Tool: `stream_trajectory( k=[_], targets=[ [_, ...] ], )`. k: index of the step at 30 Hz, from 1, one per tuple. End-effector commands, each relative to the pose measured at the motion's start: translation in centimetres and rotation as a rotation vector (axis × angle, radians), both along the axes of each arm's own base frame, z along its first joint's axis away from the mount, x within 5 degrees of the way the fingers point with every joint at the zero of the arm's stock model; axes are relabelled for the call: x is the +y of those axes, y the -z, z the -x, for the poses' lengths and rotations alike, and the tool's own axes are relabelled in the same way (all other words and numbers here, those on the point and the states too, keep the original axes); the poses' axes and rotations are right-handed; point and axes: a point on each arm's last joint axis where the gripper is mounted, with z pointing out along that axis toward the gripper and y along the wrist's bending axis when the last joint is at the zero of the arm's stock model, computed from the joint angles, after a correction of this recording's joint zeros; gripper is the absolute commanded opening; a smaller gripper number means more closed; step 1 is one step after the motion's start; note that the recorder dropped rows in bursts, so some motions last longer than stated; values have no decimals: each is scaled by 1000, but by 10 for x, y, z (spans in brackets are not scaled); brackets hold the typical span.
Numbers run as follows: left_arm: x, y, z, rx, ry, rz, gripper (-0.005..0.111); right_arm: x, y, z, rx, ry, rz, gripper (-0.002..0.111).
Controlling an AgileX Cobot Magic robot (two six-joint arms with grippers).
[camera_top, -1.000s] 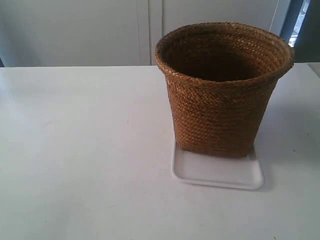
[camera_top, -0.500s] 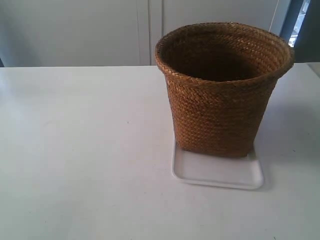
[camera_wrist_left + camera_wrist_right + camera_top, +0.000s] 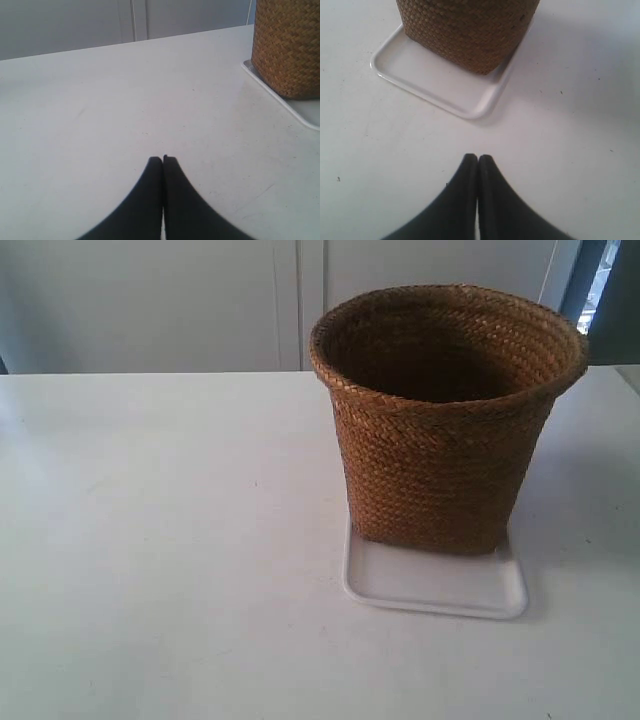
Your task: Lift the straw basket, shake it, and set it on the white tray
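The basket (image 3: 440, 445) stands upright on the tray (image 3: 435, 592). In the exterior view its base sits toward the far side, with a bare strip of tray in front. We judge the placing done, though a lift and shake would leave no mark for us to check. The left end effector (image 3: 163, 160) has its jaws pressed together and empty over the bare counter (image 3: 150, 540), apart from the basket. The right end effector (image 3: 478, 158) is likewise closed and empty — near the tray, touching nothing.
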Motion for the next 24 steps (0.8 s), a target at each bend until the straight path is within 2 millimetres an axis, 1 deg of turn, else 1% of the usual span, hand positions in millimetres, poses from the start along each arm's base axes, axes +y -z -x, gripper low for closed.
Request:
stream_trajectory(
  k=[1,13,15,18,20,22,24],
  targets=[
    [-1,1,0,4,2,22,1,0,0,0,-8,2,2,0],
    [-1,1,0,4,2,22,1,-1,0,-1,-18,4,11,0],
    [-1,1,0,4,2,22,1,-1,-3,-2,-51,2,8,0],
    [-1,1,0,4,2,22,1,1,-6,-10,-178,11,-33,0],
    [-1,1,0,4,2,22,1,2,-6,-17,-339,10,-62,0],
    [-1,1,0,4,2,22,1,3,1,-22,-507,4,-88,0],
    [-1,1,0,4,2,22,1,4,13,-23,-626,-1,-106,0]
  ],
)
